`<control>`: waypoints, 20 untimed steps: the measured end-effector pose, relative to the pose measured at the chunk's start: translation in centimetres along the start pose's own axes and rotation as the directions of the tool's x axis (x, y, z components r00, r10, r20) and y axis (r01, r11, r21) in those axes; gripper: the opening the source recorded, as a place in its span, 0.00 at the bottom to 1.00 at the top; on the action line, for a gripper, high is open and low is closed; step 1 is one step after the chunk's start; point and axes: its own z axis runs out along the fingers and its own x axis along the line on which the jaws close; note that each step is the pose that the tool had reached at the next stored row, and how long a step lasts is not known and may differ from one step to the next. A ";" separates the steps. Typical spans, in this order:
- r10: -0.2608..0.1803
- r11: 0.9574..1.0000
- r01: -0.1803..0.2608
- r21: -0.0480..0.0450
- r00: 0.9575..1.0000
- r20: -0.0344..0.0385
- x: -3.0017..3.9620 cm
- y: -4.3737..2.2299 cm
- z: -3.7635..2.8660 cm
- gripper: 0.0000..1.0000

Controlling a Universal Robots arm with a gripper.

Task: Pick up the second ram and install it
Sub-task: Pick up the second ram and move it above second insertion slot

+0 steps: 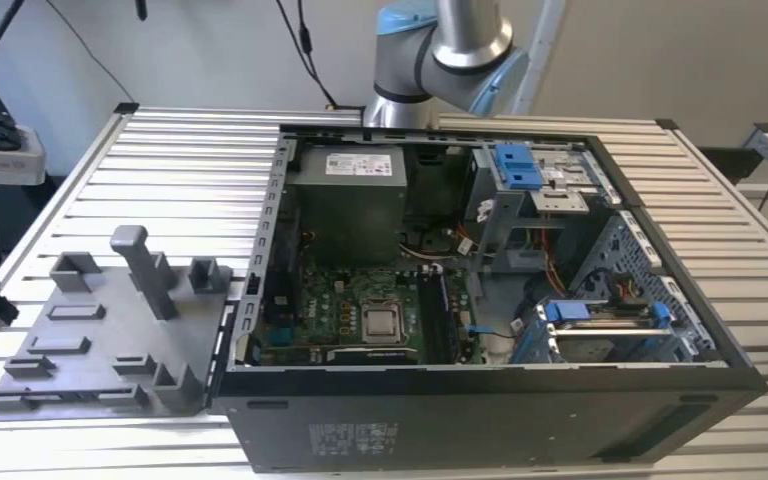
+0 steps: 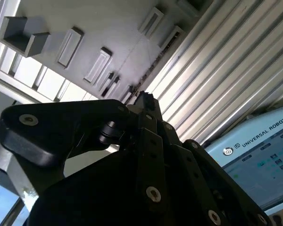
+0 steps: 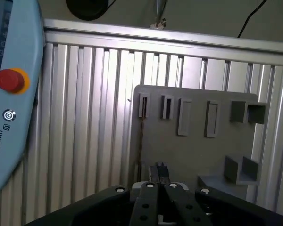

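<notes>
- gripper (image 3: 160, 170) clenched, nothing seen in it; hovers over grey tray (image 3: 198, 150)
- second ram (image 3: 141, 139): probably the thin edge-on strip just beside it
- good grasp, I'd say: open first; square up; clamp flat faces mid-length

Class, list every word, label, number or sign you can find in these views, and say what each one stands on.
On the teach pendant: the maker's name in capitals beside a round logo, seen in both wrist views.
On its screen: text too small to read.
On the computer case: a white label, too small to read.
On the power supply: a pale sticker, too small to read.
</notes>
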 end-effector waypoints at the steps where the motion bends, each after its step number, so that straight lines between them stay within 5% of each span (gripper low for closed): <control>1: 0.000 1.000 0.000 0.000 1.000 0.000 0.00 0.00 0.00 0.11; 10: 0.000 1.000 0.000 0.000 1.000 0.000 0.01 0.01 0.00 0.12; 16: 0.000 1.000 0.000 0.000 1.000 0.000 -0.01 0.02 0.00 0.36; 20: 0.000 1.000 0.000 0.000 1.000 0.000 0.00 0.02 0.00 0.36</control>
